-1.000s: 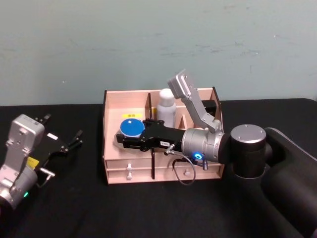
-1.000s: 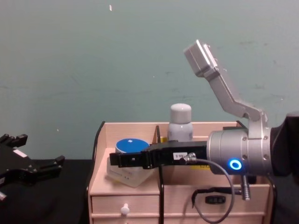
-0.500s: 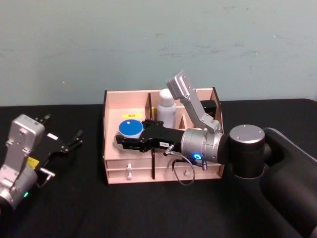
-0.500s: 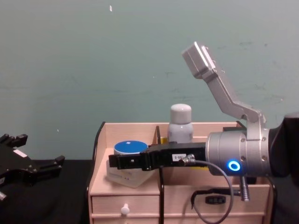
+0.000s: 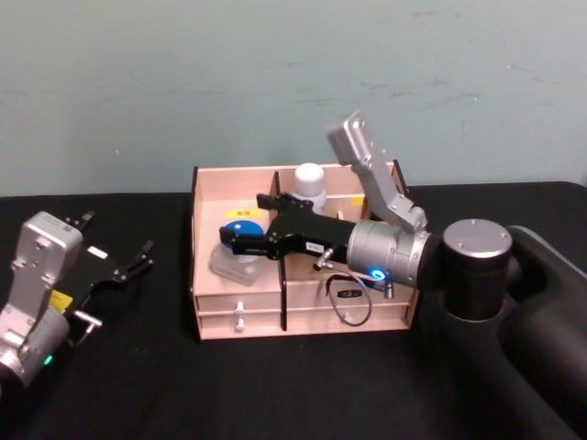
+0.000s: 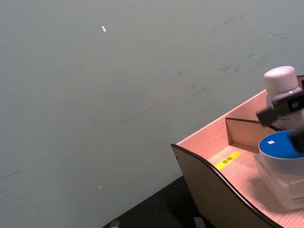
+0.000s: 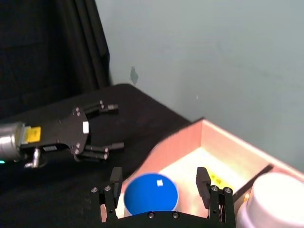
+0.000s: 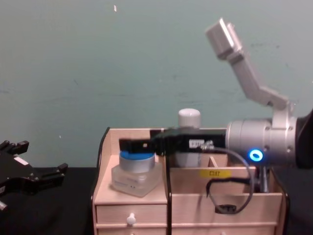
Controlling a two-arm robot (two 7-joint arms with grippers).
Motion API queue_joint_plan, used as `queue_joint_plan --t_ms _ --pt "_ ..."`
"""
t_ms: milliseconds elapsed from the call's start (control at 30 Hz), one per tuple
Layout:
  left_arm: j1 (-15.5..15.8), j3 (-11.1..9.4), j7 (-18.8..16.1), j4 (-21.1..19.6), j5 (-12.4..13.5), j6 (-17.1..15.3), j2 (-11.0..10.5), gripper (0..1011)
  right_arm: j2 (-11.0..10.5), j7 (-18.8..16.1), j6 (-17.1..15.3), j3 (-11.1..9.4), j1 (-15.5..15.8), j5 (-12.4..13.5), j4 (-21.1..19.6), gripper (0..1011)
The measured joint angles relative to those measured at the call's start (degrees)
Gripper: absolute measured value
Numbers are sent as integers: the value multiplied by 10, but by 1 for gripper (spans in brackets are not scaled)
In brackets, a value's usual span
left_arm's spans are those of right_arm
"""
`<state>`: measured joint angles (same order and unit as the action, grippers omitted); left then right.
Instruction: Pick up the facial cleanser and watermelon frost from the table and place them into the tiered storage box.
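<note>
1. Jar (image 5: 238, 257) with blue lid sits in the box's (image 5: 209, 302) left compartment, left of frame centre.
2. Cleanser (image 5: 310, 187) stands upright in the compartment behind.
3. Right gripper (image 5: 242, 237) hovers just above the jar, fingers spread, holding nothing.
4. Left gripper (image 5: 117, 261) rests at frame left, fingers apart.

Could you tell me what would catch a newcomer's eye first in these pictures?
Probably the right gripper, open and reaching over the tiered storage box, just above the watermelon frost sitting in its left compartment. Behind stands the facial cleanser, and the left gripper rests open over the black table.
</note>
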<state>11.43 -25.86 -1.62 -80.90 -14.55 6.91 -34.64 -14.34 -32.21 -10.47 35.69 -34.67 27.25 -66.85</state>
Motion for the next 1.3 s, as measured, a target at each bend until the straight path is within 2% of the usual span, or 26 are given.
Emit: queue_joint_plan --t_ms 367,567,767,1000,1200,1300 --pt "0 0 0 0 0 0 0 1010 -35 10 21 -11 25 -12 -85 1000" --pt "0 0 0 0 0 0 0 1010 -64 1 24 -26 61 8 -146 1000" --pt "0 0 0 0 0 0 0 1010 -121 1 31 -54 125 42 -226 1000" --pt "0 0 0 0 0 0 0 1010 -172 15 52 -89 192 67 -272 1000" --pt "0 0 0 0 0 0 0 1010 -189 29 88 -117 243 80 -280 1000" --pt "0 0 0 0 0 0 0 1010 -191 34 99 -123 255 77 -279 1000"
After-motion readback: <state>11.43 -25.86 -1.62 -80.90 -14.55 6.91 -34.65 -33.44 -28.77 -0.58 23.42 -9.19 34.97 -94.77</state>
